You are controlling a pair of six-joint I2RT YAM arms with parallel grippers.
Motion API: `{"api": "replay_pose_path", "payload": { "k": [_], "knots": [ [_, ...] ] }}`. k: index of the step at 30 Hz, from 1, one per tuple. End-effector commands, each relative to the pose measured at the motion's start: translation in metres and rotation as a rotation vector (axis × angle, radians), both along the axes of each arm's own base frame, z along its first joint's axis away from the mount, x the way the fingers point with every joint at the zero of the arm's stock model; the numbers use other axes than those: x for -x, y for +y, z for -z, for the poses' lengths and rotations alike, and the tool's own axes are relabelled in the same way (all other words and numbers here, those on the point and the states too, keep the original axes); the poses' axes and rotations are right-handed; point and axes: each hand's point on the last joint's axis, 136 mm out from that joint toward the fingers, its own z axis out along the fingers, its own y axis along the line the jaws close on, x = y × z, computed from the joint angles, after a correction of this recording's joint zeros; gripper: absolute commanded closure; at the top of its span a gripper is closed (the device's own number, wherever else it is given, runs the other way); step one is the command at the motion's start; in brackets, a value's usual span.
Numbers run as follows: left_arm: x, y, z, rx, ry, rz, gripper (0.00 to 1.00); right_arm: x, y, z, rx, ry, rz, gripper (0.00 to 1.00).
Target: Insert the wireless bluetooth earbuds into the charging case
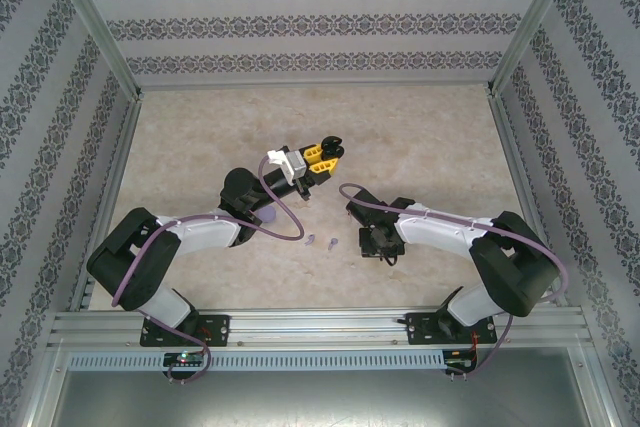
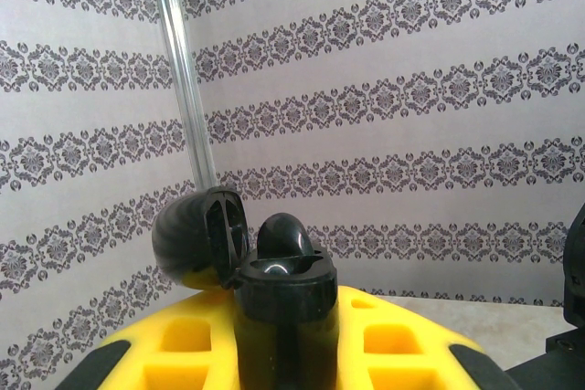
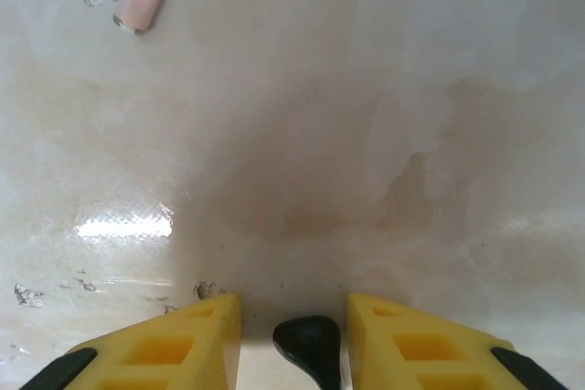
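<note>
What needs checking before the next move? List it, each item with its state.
1. Grip of left tool on black charging case: ok.
2. Case's lid open: ok.
3. Between fingers of right tool, black earbud: ok.
4. Right tool clamped on that earbud: not yet.
5. Right tool close to case: not ok, they are apart in the top view.

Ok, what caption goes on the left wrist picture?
Left gripper clamps an open black charging case, lid flipped left, before patterned wallpaper.
</note>
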Motion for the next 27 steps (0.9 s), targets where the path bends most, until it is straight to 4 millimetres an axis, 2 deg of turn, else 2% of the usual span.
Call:
{"api": "replay_pose_path", "payload": {
  "k": [1, 12, 18, 22, 27],
  "knots": [
    [0.0, 0.003, -0.012, 0.035, -0.031, -0.003, 1.0, 0.011, -0.012, 0.011, 0.06, 0.027, 0.003, 0.66],
    [0.001, 0.003, -0.014, 0.038, -0.031, 0.002, 1.0, 0.01, -0.009, 0.007, 0.05, 0.014, -0.006, 0.77],
    [0.0, 0.002, -0.016, 0.042, -0.027, 0.003, 1.0, 0.006, -0.012, -0.006, 0.044, -0.024, -0.008, 0.82],
    [0.0, 0.002, -0.017, 0.044, -0.028, 0.004, 1.0, 0.0, -0.011, -0.027, 0.018, -0.084, -0.008, 0.82],
    [0.002, 0.002, -0.021, 0.043, -0.039, 0.009, 1.0, -0.016, -0.009, -0.08, -0.07, -0.222, 0.001, 0.82]
  ]
}}
